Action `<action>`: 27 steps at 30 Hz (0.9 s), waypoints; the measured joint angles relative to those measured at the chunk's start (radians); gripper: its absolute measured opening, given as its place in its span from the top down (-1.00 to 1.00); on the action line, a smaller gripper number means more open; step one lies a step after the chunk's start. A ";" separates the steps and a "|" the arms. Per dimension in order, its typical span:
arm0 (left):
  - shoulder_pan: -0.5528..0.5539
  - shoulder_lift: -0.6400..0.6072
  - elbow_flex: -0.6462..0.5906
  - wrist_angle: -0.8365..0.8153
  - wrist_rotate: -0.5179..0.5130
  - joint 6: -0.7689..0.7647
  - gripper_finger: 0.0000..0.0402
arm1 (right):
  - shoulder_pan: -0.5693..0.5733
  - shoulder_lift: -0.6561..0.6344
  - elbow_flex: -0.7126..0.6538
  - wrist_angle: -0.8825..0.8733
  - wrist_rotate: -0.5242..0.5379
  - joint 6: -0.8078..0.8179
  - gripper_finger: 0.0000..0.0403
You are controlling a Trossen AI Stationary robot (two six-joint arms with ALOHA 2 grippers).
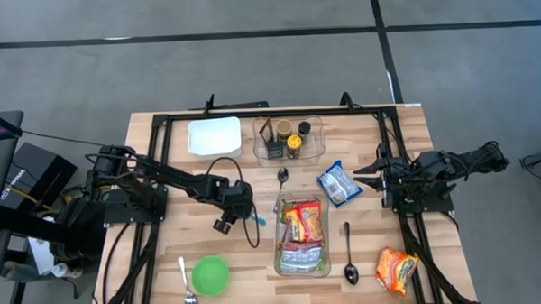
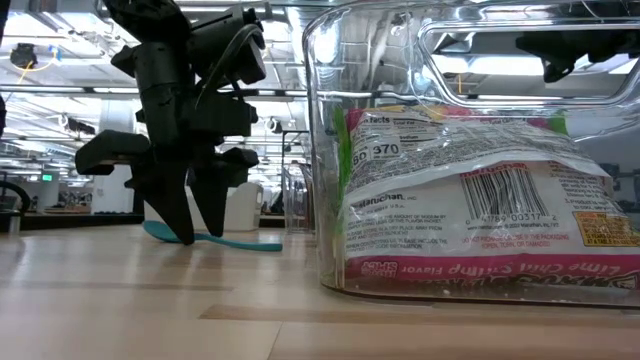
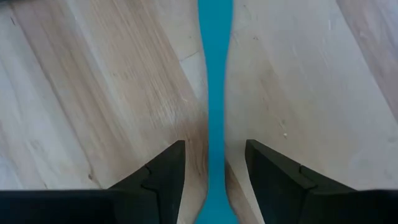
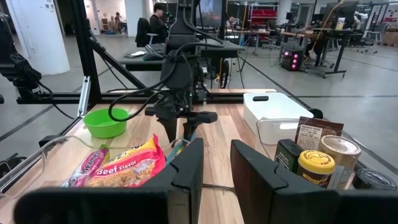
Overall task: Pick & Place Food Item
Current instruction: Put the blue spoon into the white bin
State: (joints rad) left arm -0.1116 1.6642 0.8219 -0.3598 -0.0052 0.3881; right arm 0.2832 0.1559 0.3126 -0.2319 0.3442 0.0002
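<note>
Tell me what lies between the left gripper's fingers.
The teal spoon's handle runs between the open left gripper fingers, lying on the wooden table; the left wrist view shows it.

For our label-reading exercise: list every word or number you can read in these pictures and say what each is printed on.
"Beef Flavor": on the noodle packet in the clear container, right wrist view.
"970": on the white noodle packet inside the same container, low view.
"Lime Chili Shrimp Flavor": upside down on that packet's red lower edge.
Barcode digits and small print there: too blurred.
Jar labels, blue packet: unreadable.
</note>
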 joint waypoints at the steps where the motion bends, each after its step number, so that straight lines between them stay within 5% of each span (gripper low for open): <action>1: 0.000 0.000 0.000 0.001 0.006 -0.005 0.19 | 0.000 0.000 0.000 0.000 0.000 0.000 0.63; 27: 0.027 0.000 0.000 -0.015 0.085 -0.036 0.19 | 0.000 0.000 0.000 0.000 0.000 0.000 0.63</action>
State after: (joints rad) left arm -0.0841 1.6646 0.8223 -0.3748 0.0799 0.3523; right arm 0.2836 0.1559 0.3126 -0.2321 0.3439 0.0002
